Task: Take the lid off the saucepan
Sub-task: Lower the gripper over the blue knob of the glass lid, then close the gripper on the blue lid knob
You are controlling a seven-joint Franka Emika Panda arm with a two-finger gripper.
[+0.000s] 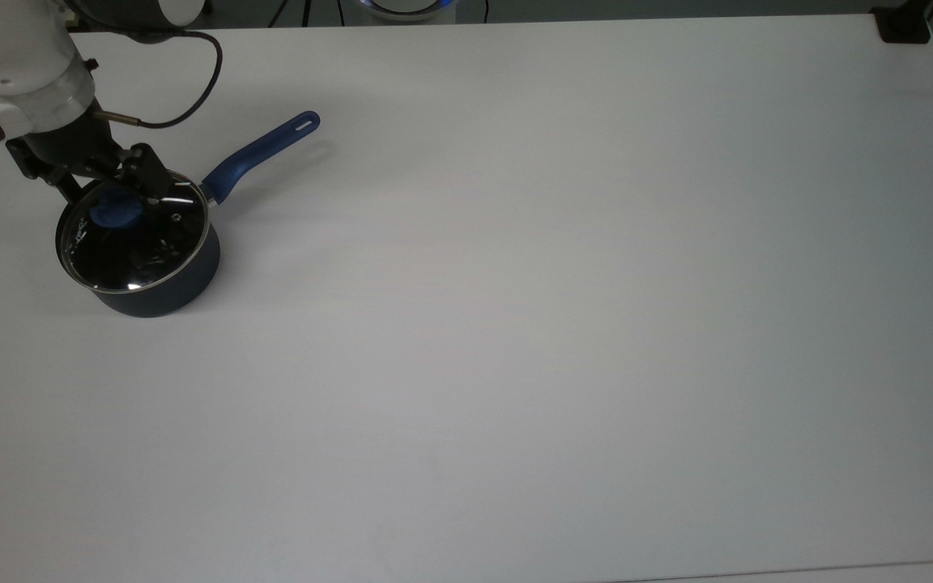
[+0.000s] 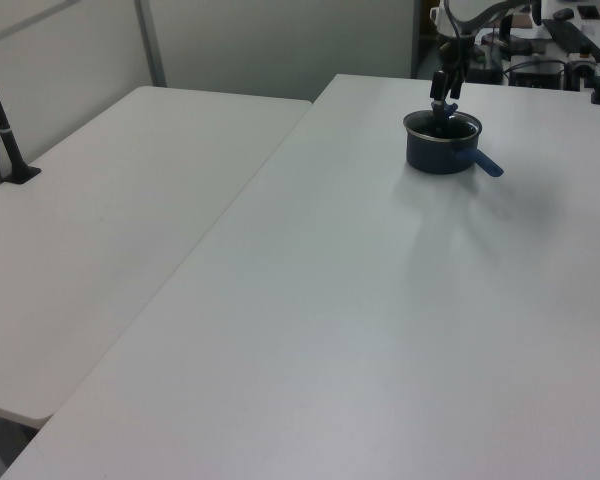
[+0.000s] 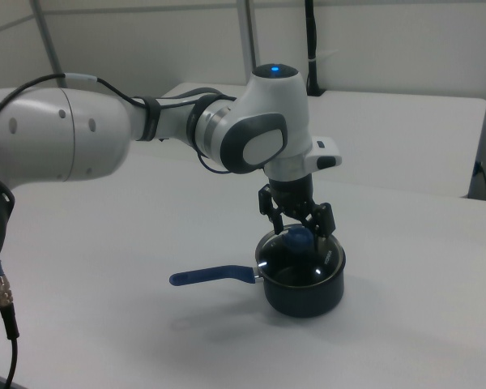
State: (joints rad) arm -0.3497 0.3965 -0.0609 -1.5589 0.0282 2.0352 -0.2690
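Note:
The dark navy saucepan (image 1: pixel 160 293) stands near the top view's left edge, its blue handle (image 1: pixel 260 152) pointing up and to the right. The clear glass lid (image 1: pixel 138 247) lies on the saucepan, with its blue knob (image 1: pixel 114 212) off-centre towards the arm. My gripper (image 1: pixel 112 194) hangs open right over the knob, one finger on each side. In the right view the fingers (image 3: pixel 325 221) flank the knob (image 3: pixel 299 240) with gaps showing, above the saucepan (image 3: pixel 304 293). The left view shows the gripper (image 2: pixel 443 99) just over the saucepan (image 2: pixel 440 150).
A black cable (image 1: pixel 206 77) loops from the arm's wrist over the table (image 1: pixel 555 324). A black clamp (image 1: pixel 902 26) sits at the top view's upper right corner. In the left view a second table (image 2: pixel 110 230) adjoins, with a black post (image 2: pixel 5 130) on it.

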